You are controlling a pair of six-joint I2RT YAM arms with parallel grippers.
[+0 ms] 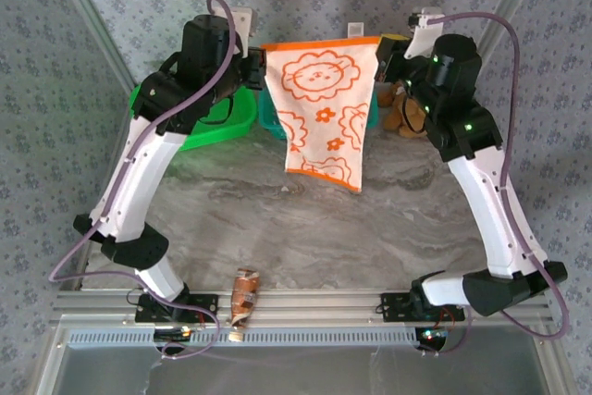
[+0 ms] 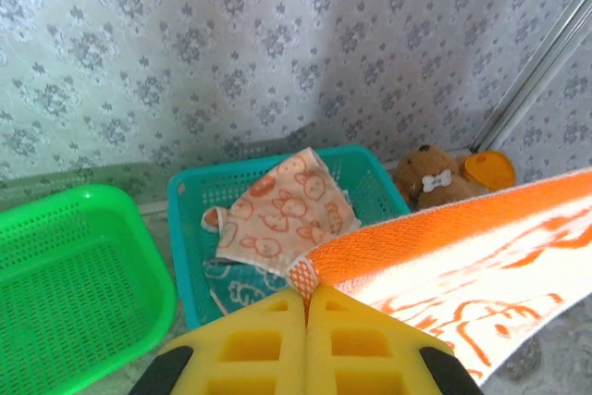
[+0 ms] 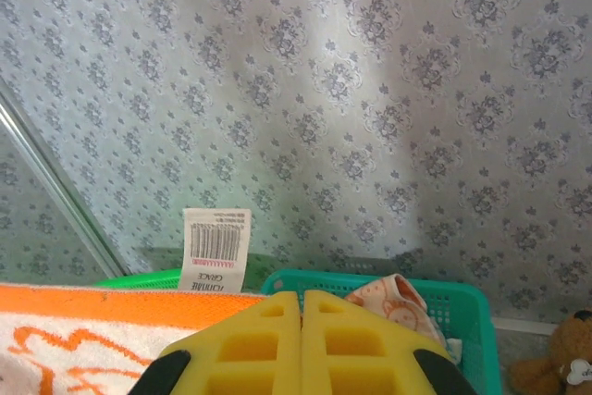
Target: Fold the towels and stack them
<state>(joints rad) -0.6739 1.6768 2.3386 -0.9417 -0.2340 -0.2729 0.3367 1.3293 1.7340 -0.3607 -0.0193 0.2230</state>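
Note:
The white towel with the orange lion [image 1: 323,113] hangs spread in the air over the back of the table, held by its two top corners. My left gripper [image 1: 260,69] is shut on its left corner [image 2: 303,277]. My right gripper [image 1: 381,57] is shut on its right corner, where the orange hem [image 3: 120,305] and a white barcode label [image 3: 215,249] stick up. The pale peach towel [image 2: 280,212] lies crumpled in the teal basket [image 2: 190,228], on top of the teal towel [image 2: 236,282]. The peach towel [image 3: 393,299] also peeks over the basket rim [image 3: 370,280].
A green basket [image 2: 65,275] stands left of the teal one at the back left [image 1: 227,127]. A brown teddy bear [image 1: 404,110] and an orange lid [image 2: 490,170] sit at the back right. A small wrapped packet [image 1: 245,295] lies at the near edge. Patterned walls close in all round.

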